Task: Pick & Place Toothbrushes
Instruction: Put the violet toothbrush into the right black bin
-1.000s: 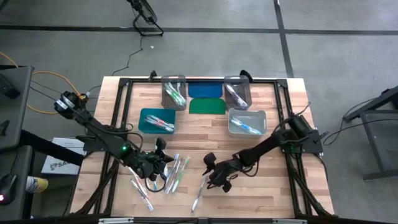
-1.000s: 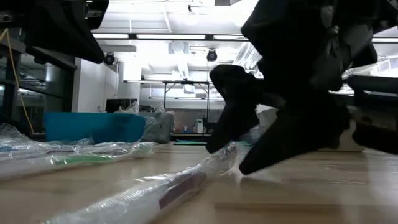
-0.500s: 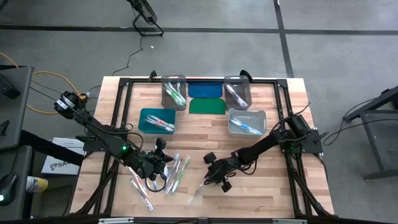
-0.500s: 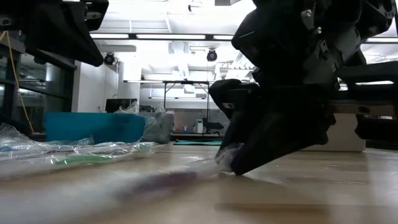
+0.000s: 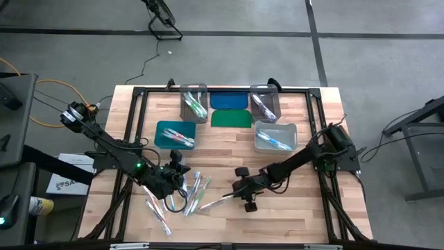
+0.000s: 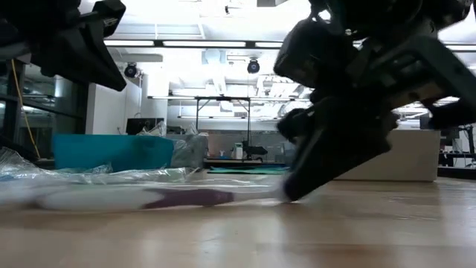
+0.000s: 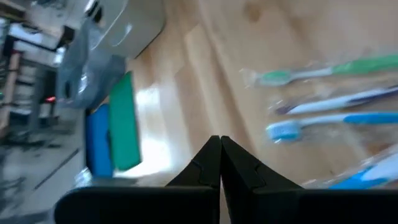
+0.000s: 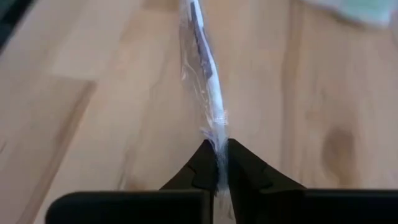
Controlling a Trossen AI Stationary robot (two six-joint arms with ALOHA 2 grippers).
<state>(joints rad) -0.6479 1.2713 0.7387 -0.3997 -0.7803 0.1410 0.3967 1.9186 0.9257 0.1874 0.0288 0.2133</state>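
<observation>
Toothbrushes point(image 5: 192, 192) in clear wrappers lying loose on the front half of the wooden bench point(image 5: 291, 208), more of them in the bins at the back.

Largest first: bench framed by dark rails, both dark arms reaching in from the sides. At the back, two clear bins point(image 5: 194, 102) either side of a flat blue lid point(image 5: 229, 101) with a green lid point(image 5: 231, 119) just in front; a teal bin point(image 5: 175, 135) front-left and a pale clear bin point(image 5: 275, 136) front-right, each holding brushes.

Right claw point(image 5: 241, 195) low at bench centre, fingers point(image 8: 239, 167) pinched tight on the end of one wrapped toothbrush point(image 8: 202, 68), white with a purple streak, stretching away toward the loose pile and close over the wood in the low view point(image 6: 149, 198).

Left claw point(image 5: 173, 186) over the pile's left edge, pressed fully together with nothing between its fingers point(image 7: 208, 168); green and blue wrapped brushes point(image 7: 336, 93) on the wood just beyond.
</observation>
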